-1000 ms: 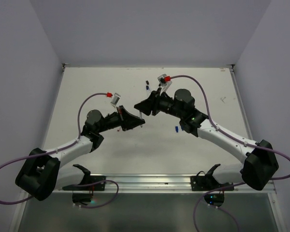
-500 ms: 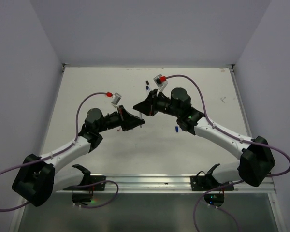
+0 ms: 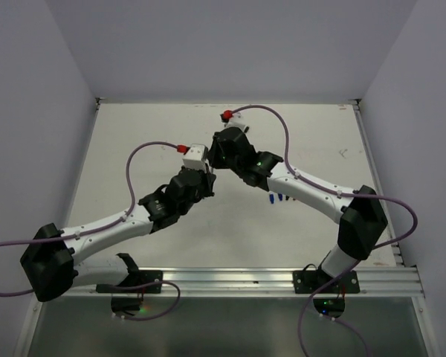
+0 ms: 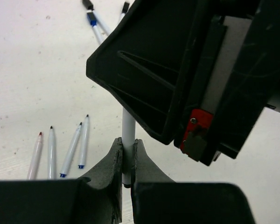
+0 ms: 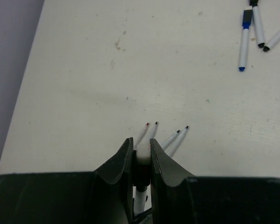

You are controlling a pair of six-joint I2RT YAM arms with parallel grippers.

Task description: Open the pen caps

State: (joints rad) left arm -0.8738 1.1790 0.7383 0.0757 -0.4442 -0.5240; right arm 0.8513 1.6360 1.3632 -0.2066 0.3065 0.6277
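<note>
My left gripper (image 4: 126, 145) pinches the white pen (image 4: 128, 126) near one end. My right gripper (image 5: 140, 147) is closed over its other end, where I judge the cap sits, hidden. It is light, stiff, slick plastic, so I should clamp the cap squarely. More capped pens (image 5: 244, 42) lie ahead-right of the right gripper.
</note>
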